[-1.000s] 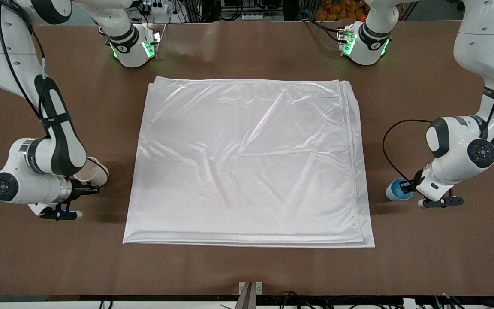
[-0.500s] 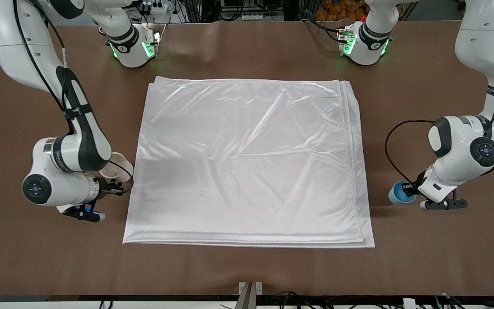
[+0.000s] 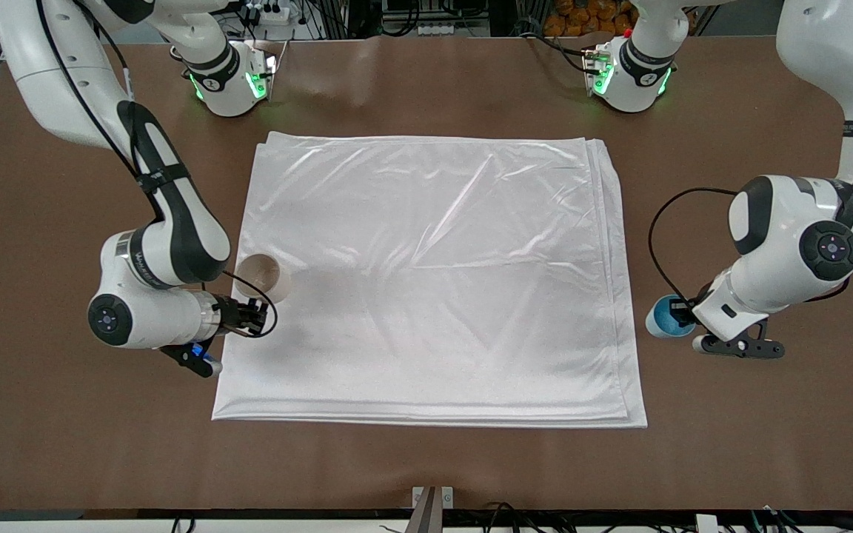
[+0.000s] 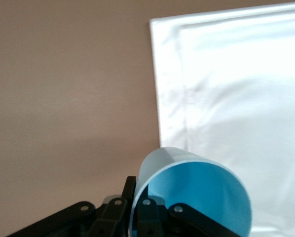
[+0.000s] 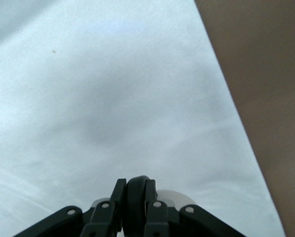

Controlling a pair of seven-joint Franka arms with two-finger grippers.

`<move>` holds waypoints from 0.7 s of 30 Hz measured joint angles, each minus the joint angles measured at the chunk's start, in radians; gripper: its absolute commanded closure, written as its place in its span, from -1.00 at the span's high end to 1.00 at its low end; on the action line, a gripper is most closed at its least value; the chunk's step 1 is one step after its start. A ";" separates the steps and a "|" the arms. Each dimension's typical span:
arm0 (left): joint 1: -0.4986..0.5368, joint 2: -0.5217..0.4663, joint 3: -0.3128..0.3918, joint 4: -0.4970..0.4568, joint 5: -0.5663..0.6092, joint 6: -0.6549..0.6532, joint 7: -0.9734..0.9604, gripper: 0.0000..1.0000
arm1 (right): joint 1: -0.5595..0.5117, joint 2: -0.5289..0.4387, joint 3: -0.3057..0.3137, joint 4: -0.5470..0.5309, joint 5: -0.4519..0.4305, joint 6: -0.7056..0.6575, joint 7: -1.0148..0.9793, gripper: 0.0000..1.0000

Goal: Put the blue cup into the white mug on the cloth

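The white cloth (image 3: 426,281) lies flat in the middle of the table. My right gripper (image 3: 252,314) is shut on the black handle of the white mug (image 3: 263,275) and holds it over the cloth's edge at the right arm's end. In the right wrist view the gripper (image 5: 136,190) clamps the handle, a bit of the mug (image 5: 179,197) shows, and the cloth (image 5: 113,98) is below. My left gripper (image 3: 682,314) is shut on the rim of the blue cup (image 3: 663,317), over bare table beside the cloth's edge at the left arm's end. In the left wrist view the gripper (image 4: 137,197) pinches the cup's wall (image 4: 197,197), with a cloth corner (image 4: 236,89) ahead.
The brown table (image 3: 426,466) surrounds the cloth on all sides. The arm bases with green lights (image 3: 230,81) (image 3: 626,74) stand at the edge farthest from the front camera. A black cable (image 3: 656,237) loops from the left wrist.
My right arm has carried the white mug from the bare table to over the cloth's edge. My left arm has shifted the blue cup slightly toward the cloth.
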 measured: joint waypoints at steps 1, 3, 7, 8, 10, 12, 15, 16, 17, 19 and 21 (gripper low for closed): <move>-0.004 -0.007 -0.009 0.005 0.000 -0.012 0.000 -1.00 | 0.010 0.000 0.001 0.001 0.004 0.001 0.022 -1.00; -0.010 -0.019 -0.026 0.010 0.000 -0.028 -0.001 -1.00 | 0.033 0.000 0.002 0.003 0.014 0.008 0.070 -1.00; -0.012 -0.033 -0.055 0.011 0.000 -0.046 -0.001 -1.00 | 0.078 0.000 0.003 0.003 0.020 0.042 0.166 -1.00; -0.012 -0.035 -0.063 0.011 0.000 -0.050 -0.001 -1.00 | 0.089 0.000 0.004 0.003 0.021 0.052 0.191 -1.00; -0.012 -0.038 -0.078 0.011 0.000 -0.056 -0.007 -1.00 | 0.110 0.000 0.004 0.003 0.022 0.071 0.238 -1.00; -0.011 -0.042 -0.097 0.011 0.000 -0.060 -0.028 -1.00 | 0.129 0.001 0.004 0.003 0.022 0.089 0.284 -1.00; -0.011 -0.046 -0.133 0.011 0.000 -0.070 -0.080 -1.00 | 0.159 0.003 0.004 0.002 0.022 0.124 0.360 -1.00; -0.011 -0.047 -0.146 0.011 0.000 -0.074 -0.099 -1.00 | 0.169 0.005 0.005 0.002 0.022 0.137 0.385 -1.00; -0.012 -0.047 -0.160 0.011 0.000 -0.077 -0.119 -1.00 | 0.180 0.007 0.005 0.002 0.022 0.151 0.411 -1.00; -0.013 -0.047 -0.185 0.011 0.000 -0.080 -0.156 -1.00 | 0.200 0.012 0.005 0.002 0.023 0.180 0.460 -1.00; -0.015 -0.047 -0.208 0.011 0.000 -0.082 -0.191 -1.00 | 0.221 0.018 0.005 0.001 0.023 0.208 0.508 -1.00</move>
